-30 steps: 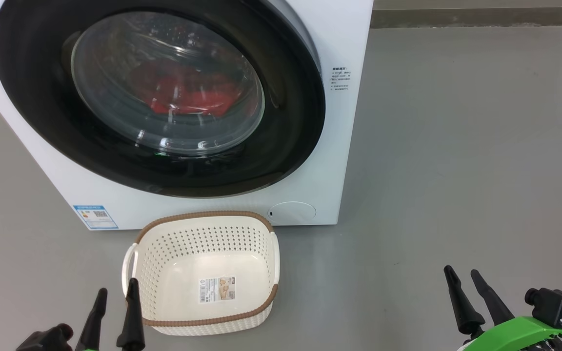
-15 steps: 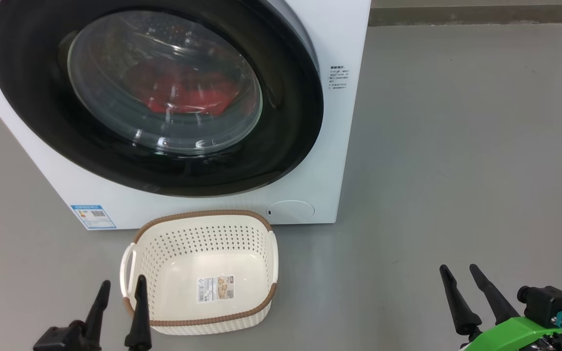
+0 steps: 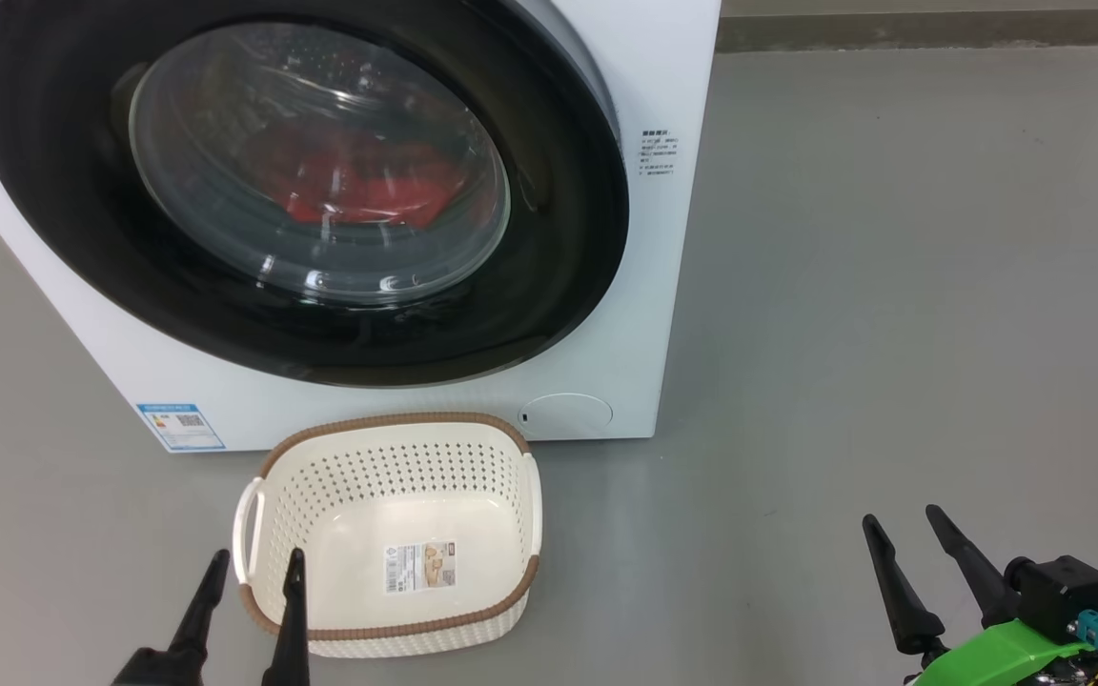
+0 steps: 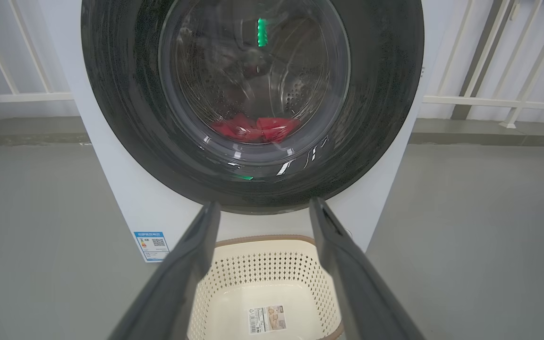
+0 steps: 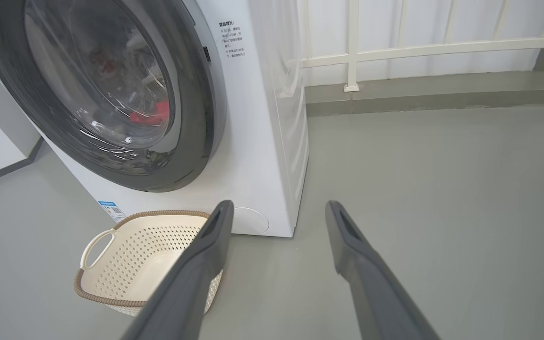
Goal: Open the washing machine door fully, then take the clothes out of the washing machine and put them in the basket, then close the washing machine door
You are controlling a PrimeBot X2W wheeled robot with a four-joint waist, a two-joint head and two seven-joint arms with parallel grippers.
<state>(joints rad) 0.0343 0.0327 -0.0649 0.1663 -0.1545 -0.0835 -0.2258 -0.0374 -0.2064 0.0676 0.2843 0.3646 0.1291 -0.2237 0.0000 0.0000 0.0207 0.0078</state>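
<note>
Looking at the washing machine door (image 3: 563, 210): shut flat against the front of the washing machine (image 3: 663, 286), not yet swung out. Behind its glass, low in the drum, the clothes (image 3: 358, 186), a red heap, all inside. Just below the door, on the floor (image 3: 892, 286) close against the machine's base, the basket (image 3: 387, 420), empty but for a paper label.

Further out, by the basket's near left corner, the left gripper (image 3: 256, 554): fingers spread, nothing between them. Has crept rightward over the last second, now overlapping the basket's rim in the head view and, in its own wrist view, aimed at the door's lower edge. Well apart to the right, over bare floor, the right gripper (image 3: 902, 516): fingers likewise spread and empty, barely shifted.

Suggests the first step is only beginning, probably an approach to the door. No contact yet; opening, unloading and closing all left to do.
</note>
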